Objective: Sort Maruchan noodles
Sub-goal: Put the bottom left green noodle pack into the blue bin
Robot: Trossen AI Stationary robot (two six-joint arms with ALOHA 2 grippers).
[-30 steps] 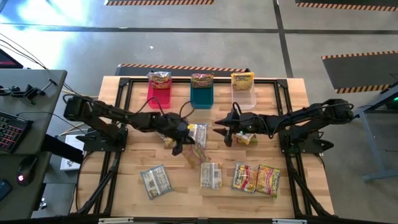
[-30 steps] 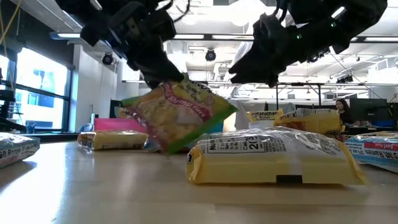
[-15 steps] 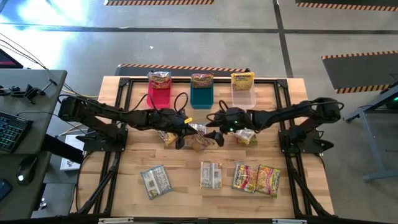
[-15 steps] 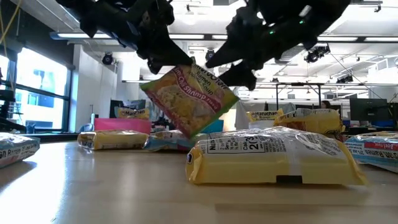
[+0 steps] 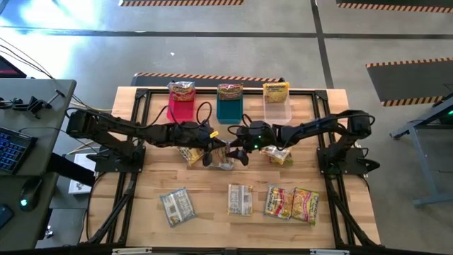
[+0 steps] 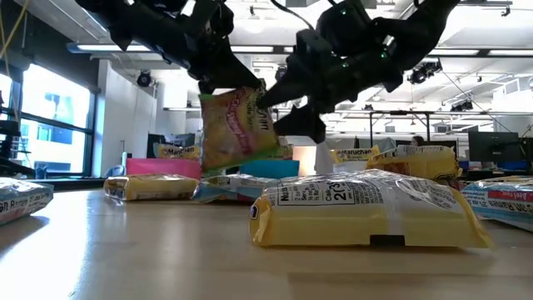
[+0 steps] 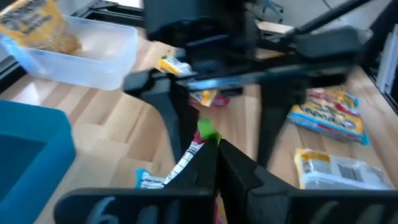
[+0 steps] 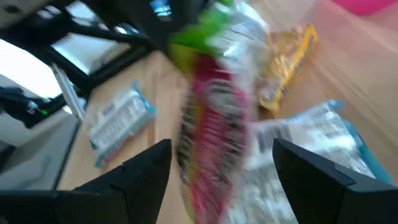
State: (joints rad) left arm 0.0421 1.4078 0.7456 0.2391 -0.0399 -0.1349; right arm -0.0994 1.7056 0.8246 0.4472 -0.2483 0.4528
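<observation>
Two tools (image 5: 209, 151) (image 5: 238, 151) flanking lifted packet (image 6: 236, 129), bins (image 5: 230, 108) behind

Three bins are lined up along the far edge of the wooden table (image 5: 212, 219): a pink bin (image 5: 180, 108), a blue bin (image 5: 229, 110) and a clear bin (image 5: 277, 110). A keyboard (image 5: 12, 148) and a mouse (image 5: 29, 193) are seen on a side desk.

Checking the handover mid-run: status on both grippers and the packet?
Left gripper shut on noodle packet, held above the table. Right gripper open, fingers either side of the packet, not yet clamped. Loose packets on the table below; nothing blocking.
</observation>
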